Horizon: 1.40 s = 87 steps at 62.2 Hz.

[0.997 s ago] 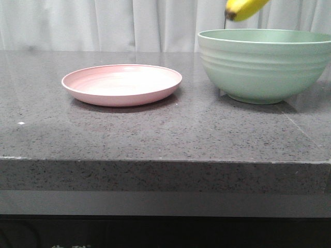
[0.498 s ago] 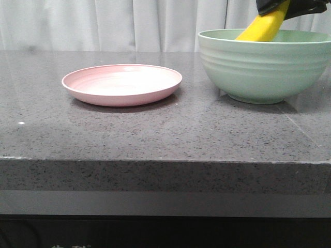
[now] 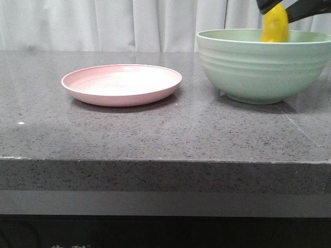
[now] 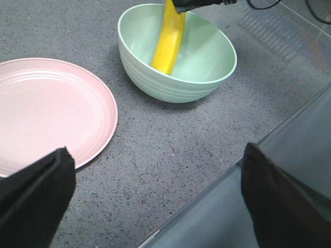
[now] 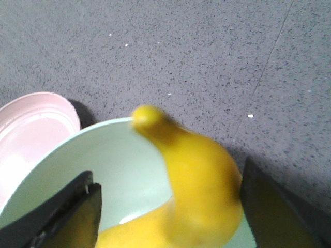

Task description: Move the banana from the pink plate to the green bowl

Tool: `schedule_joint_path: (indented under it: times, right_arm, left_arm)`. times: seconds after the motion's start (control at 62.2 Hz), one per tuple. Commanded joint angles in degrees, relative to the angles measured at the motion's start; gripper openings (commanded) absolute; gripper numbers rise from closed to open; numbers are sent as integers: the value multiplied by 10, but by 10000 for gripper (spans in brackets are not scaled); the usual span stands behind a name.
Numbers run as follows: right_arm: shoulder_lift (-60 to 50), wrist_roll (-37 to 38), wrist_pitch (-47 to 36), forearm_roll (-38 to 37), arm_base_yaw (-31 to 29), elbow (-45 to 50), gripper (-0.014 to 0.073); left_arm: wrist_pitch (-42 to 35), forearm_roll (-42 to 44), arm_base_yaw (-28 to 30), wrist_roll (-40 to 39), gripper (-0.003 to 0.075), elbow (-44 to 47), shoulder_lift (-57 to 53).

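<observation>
The banana [image 4: 169, 40] has been let go upright by the right gripper [image 3: 282, 6] inside the green bowl [image 3: 258, 67], and the left gripper [image 4: 155, 201] is held open.

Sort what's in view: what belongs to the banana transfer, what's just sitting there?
In the job:
banana, let go by the right hand, lower end down inside the bowl
green bowl, the target
pink plate, the source, now bare

Not in the job:
left hand, open and holding nothing
grey stone table
white curtain behind it
</observation>
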Motion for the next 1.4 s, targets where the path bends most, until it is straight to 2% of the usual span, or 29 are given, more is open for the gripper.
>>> schedule_joint_path:
  times: [0.0, 0.193, 0.354, 0.659, 0.756, 0.949, 1.093, 1.222, 1.286, 1.383]
  right_arm:
    - [-64, 41, 6, -32, -4, -22, 569]
    - [-180, 179, 80, -195, 6, -9, 569]
    - [-294, 231, 65, -273, 26, 65, 569]
    - [-503, 338, 80, -420, 25, 199, 569]
    - [-565, 362, 84, -429, 25, 234, 569]
    - [-650, 362, 101, -395, 25, 292, 569]
    - [-670, 362, 138, -371, 25, 301, 569]
    - [-670, 362, 138, -371, 25, 301, 564]
    - [-670, 365, 135, -371, 25, 302, 521]
    - [-670, 367, 135, -371, 25, 302, 407]
  left_arm:
    - [-34, -17, -2, 0, 640, -20, -6]
    - [-34, -16, -2, 0, 640, -20, -6]
    - [-34, -16, -2, 0, 640, -20, -6]
    - [-34, -16, -2, 0, 640, -20, -6]
    - [-34, -16, -2, 0, 640, -20, -6]
    - [-34, -16, -2, 0, 640, -20, -6]
    - [-34, -16, -2, 0, 640, -20, -6]
    - [-34, -16, -2, 0, 627, -20, -6]
    - [-34, -16, -2, 0, 585, -20, -6]
    - [-34, -16, -2, 0, 490, -20, -6]
